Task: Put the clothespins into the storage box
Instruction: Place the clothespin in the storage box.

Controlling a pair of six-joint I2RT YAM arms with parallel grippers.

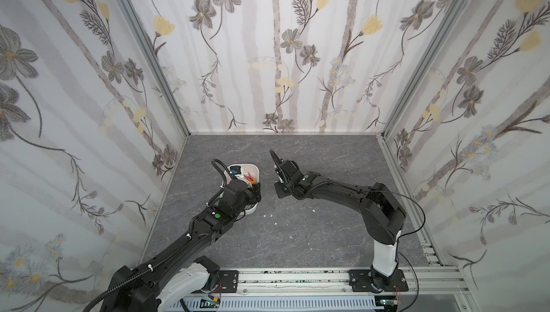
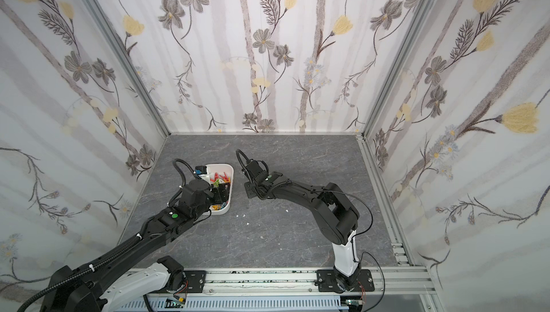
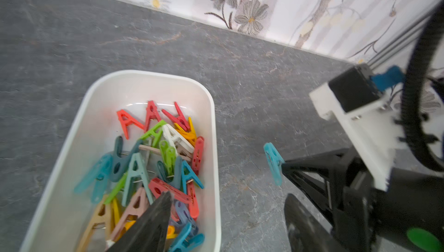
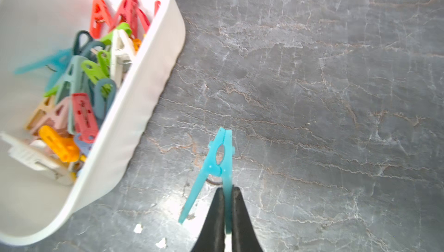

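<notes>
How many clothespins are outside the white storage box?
1. A turquoise clothespin, gripped by one leg in the shut jaws of the right gripper, beside the storage box. The other clothespins lie inside it; the arms may hide more.

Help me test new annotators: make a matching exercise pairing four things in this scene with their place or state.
Things:
1. teal clothespin
2. storage box
3. left end effector
4. right end effector

Places or states:
A. open, partly over the box
B. shut on one leg of a clothespin
C. held outside the box
D. holds a heap of coloured clothespins

Pairs: 1-C, 2-D, 3-A, 4-B
</notes>
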